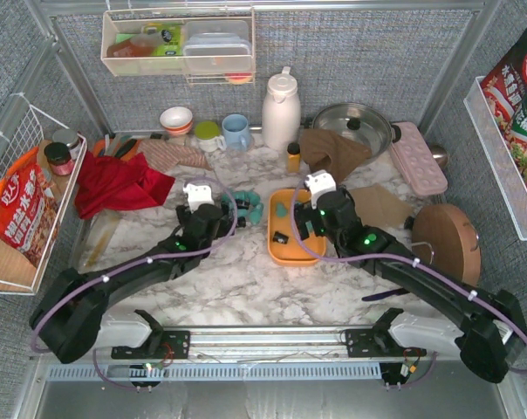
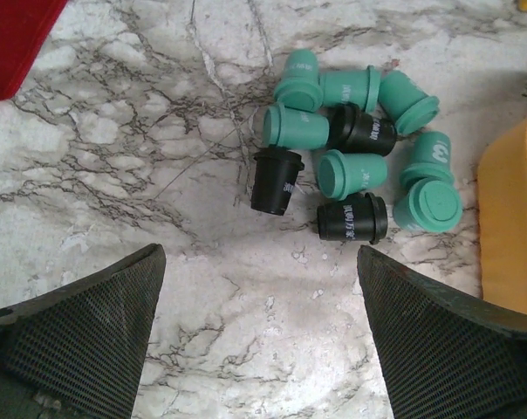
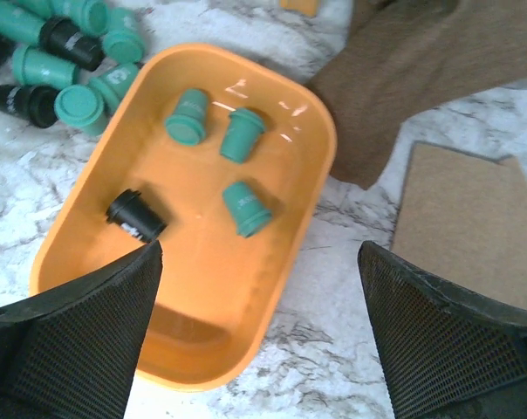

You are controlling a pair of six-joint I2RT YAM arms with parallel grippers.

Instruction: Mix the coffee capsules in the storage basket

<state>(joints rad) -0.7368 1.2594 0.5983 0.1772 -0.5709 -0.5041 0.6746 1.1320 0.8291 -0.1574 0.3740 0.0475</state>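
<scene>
The orange storage basket [image 3: 290,113] lies on the marble with three teal coffee capsules [image 3: 242,133] and a black one [image 3: 135,216] inside. A pile of teal and black capsules [image 2: 359,166] lies on the table just left of the basket [image 1: 281,253]. My left gripper [image 2: 259,332] is open above bare marble, short of that pile, nothing between its fingers. My right gripper [image 3: 259,332] is open over the basket's near right rim, holding nothing. From above, the left gripper [image 1: 222,209] sits beside the pile and the right gripper [image 1: 304,223] over the basket.
A red cloth [image 1: 115,183] lies at the left. A brown cloth [image 3: 438,70] and a tan square mat [image 3: 464,227] lie right of the basket. A white jug [image 1: 281,109], small amber bottle [image 1: 293,157], pot [image 1: 351,122], pink tray [image 1: 418,157] and wooden disc [image 1: 447,240] stand behind and right.
</scene>
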